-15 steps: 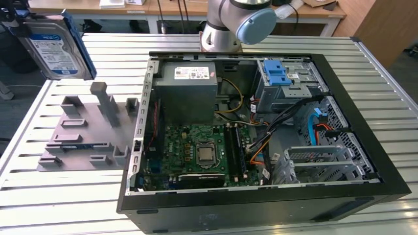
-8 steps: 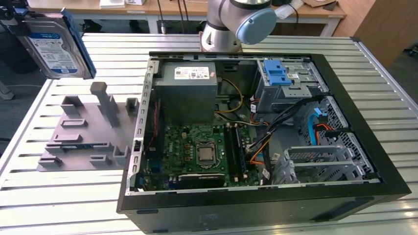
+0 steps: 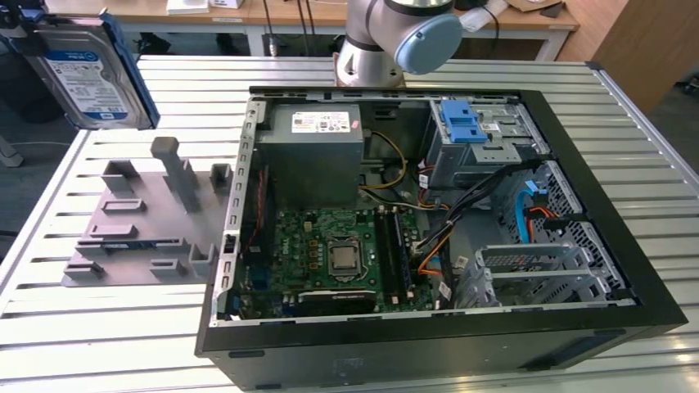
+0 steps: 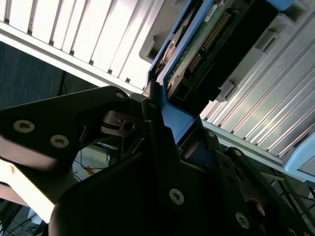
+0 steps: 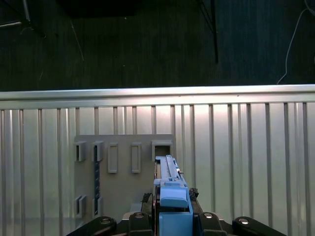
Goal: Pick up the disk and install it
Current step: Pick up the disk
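The disk [image 3: 85, 72], a silver hard drive with a blue-and-white label in a blue carrier frame, hangs upright in the air at the exterior view's far left, above the grey fixture plate [image 3: 137, 225]. In the second wrist view my gripper [image 4: 179, 123] is shut on the blue frame at one end of the disk [image 4: 221, 39], whose circuit board and connector face the camera. In the first wrist view the disk [image 5: 169, 179] shows edge-on, sticking out from the gripper [image 5: 173, 216] over the fixture plate [image 5: 123, 187].
An open computer case [image 3: 611, 319] lies on the slatted metal table [image 3: 98, 327], with a motherboard [image 3: 333, 254], a grey power supply [image 3: 317, 139] and a silver drive cage with a blue latch [image 3: 464, 123]. The arm's base [image 3: 388, 37] stands behind the case.
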You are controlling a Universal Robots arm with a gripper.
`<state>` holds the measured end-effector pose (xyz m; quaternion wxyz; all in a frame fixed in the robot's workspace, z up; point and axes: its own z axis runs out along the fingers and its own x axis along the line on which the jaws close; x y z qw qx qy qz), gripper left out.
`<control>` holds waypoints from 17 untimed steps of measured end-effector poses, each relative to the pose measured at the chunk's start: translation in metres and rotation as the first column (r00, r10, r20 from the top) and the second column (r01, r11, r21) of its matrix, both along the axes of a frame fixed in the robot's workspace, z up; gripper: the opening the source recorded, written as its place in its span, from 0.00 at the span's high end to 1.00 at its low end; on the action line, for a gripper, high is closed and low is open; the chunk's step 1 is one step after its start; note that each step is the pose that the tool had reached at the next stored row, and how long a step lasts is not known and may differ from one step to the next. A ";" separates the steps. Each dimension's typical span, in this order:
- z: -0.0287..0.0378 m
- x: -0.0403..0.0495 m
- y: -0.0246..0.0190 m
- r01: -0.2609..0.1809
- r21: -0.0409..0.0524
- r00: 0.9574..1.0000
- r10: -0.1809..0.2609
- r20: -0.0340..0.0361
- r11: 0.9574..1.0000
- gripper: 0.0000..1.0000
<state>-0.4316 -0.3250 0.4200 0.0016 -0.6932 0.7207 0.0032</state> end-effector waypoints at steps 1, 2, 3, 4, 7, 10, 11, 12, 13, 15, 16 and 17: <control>0.0008 0.0000 0.0000 0.000 0.000 1.000 0.000 0.000 1.000 0.64; 0.0015 0.0000 0.0000 0.000 0.000 1.000 0.000 0.000 1.000 0.64; 0.0022 0.0000 0.0000 0.000 0.000 1.000 0.000 0.000 1.000 0.64; 0.0028 0.0000 0.0000 0.000 0.000 1.000 0.000 0.000 1.000 0.64; 0.0046 0.0000 0.0000 0.000 0.000 1.000 0.000 0.000 1.000 0.64; 0.0064 0.0000 0.0000 0.000 0.000 1.000 0.000 0.000 1.000 0.64; 0.0071 0.0000 0.0000 0.000 0.000 1.000 0.000 0.000 1.000 0.64; 0.0080 0.0000 0.0000 0.000 0.000 1.000 0.000 0.000 1.000 0.64; 0.0089 0.0000 0.0000 0.000 0.000 1.000 0.000 0.000 1.000 0.64; 0.0104 0.0000 0.0000 0.000 0.000 1.000 0.000 0.000 1.000 0.64; 0.0112 0.0000 0.0000 0.000 0.000 1.000 0.000 0.000 1.000 0.64; 0.0121 0.0000 0.0000 0.000 0.000 1.000 0.000 0.000 1.000 0.64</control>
